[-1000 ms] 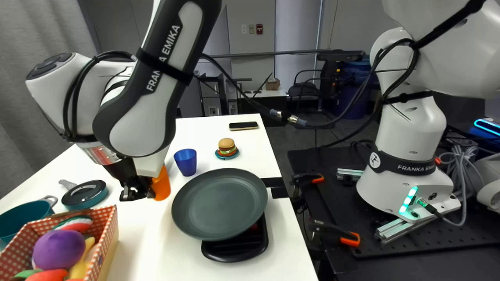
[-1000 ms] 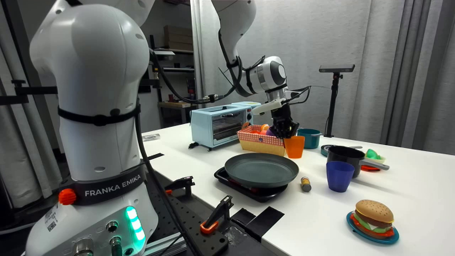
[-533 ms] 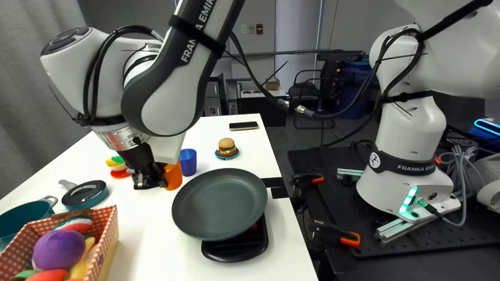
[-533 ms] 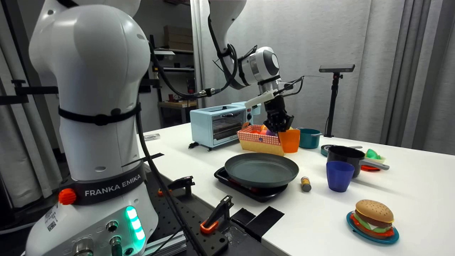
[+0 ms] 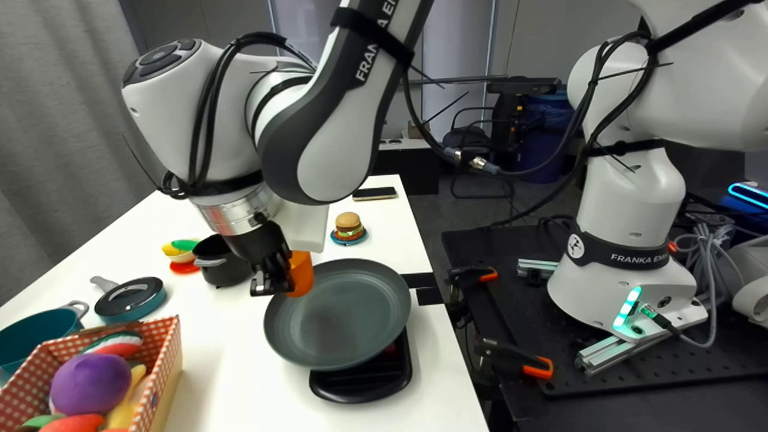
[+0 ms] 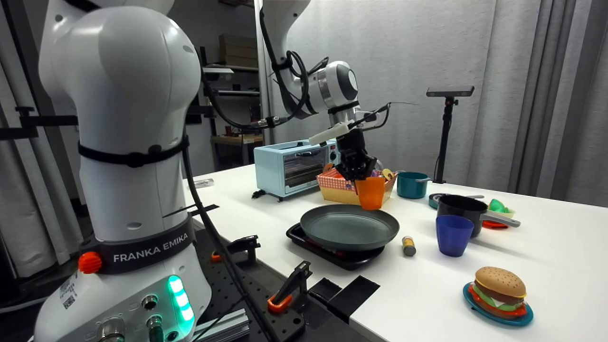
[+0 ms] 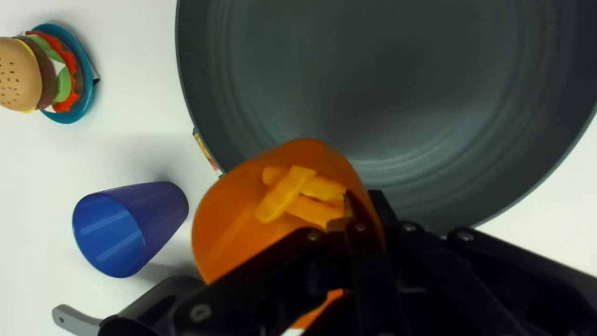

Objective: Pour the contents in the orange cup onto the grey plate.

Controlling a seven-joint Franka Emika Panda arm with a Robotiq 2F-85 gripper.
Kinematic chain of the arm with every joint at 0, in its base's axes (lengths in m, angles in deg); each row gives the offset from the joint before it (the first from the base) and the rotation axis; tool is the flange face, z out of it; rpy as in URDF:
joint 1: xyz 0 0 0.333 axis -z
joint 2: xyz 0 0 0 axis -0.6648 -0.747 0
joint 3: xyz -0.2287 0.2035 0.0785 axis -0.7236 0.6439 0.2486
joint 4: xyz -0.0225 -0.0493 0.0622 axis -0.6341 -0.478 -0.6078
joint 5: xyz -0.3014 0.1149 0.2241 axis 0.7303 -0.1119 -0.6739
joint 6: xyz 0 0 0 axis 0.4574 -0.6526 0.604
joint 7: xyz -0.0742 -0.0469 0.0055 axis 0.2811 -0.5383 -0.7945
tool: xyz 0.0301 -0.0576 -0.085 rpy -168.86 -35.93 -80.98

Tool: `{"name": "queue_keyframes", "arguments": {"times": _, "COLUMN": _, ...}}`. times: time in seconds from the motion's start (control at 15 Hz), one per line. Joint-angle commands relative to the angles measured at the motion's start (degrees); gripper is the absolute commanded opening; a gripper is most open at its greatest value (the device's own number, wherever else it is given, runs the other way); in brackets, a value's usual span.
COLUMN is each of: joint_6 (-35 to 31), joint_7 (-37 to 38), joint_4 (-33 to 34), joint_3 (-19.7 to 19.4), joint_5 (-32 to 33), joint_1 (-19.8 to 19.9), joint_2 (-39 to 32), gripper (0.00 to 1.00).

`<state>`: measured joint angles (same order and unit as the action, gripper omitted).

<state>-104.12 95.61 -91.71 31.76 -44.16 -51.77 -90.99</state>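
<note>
My gripper (image 7: pixel 366 205) is shut on the wall of the orange cup (image 7: pixel 228 224), one finger inside the cup and one outside. Several yellow pieces (image 7: pixel 285 193) lie inside the cup, seen in the wrist view; the exterior views do not show them. The cup is roughly upright and held above the table in both exterior views (image 5: pixel 302 275) (image 6: pixel 371 194). It overlaps the far-side rim of the grey plate (image 6: pixel 349 230). The plate's inside shows bare in the wrist view (image 7: pixel 382 79). The gripper (image 5: pixel 273 285) hangs beside the plate's edge in an exterior view.
The plate rests on a black stand (image 5: pixel 360 390). A blue cup (image 6: pixel 454 235), black pot (image 6: pixel 460 216), toy burger (image 6: pixel 499 292) and small cylinder (image 6: pixel 408 246) stand near it. A checked basket of toy food (image 5: pixel 162 354) and a toaster oven (image 6: pixel 304 166) stand farther off.
My gripper has carried the orange cup from beside the basket to the plate's rim, rising off the table. The cup stays held; the plate has not moved.
</note>
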Motion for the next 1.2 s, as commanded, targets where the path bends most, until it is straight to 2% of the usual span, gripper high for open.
{"name": "queue_keyframes", "arguments": {"times": 0.0, "joint_6": -1.64, "joint_7": 3.47, "joint_4": -5.7, "joint_3": 0.76, "joint_5": 3.47, "joint_1": -0.32, "joint_2": 5.57, "gripper": 0.01}}
{"name": "queue_keyframes", "arguments": {"times": 0.33, "joint_6": -0.92, "joint_7": 6.04, "joint_4": -9.84, "joint_3": 2.58, "joint_5": 5.82, "joint_1": 0.61, "joint_2": 11.08, "gripper": 0.01}}
{"name": "queue_keyframes", "arguments": {"times": 0.67, "joint_6": -1.29, "joint_7": 5.18, "joint_4": -12.83, "joint_3": 5.38, "joint_5": 3.6, "joint_1": 1.57, "joint_2": 14.88, "gripper": 0.01}}
{"name": "queue_keyframes", "arguments": {"times": 0.87, "joint_6": -4.62, "joint_7": -1.32, "joint_4": -14.29, "joint_3": 7.32, "joint_5": -4.91, "joint_1": 2.47, "joint_2": 16.03, "gripper": 0.01}}
{"name": "queue_keyframes", "arguments": {"times": 1.13, "joint_6": -11.8, "joint_7": -16.52, "joint_4": -16.63, "joint_3": 8.81, "joint_5": -24.09, "joint_1": 3.65, "joint_2": 15.56, "gripper": 0.01}}
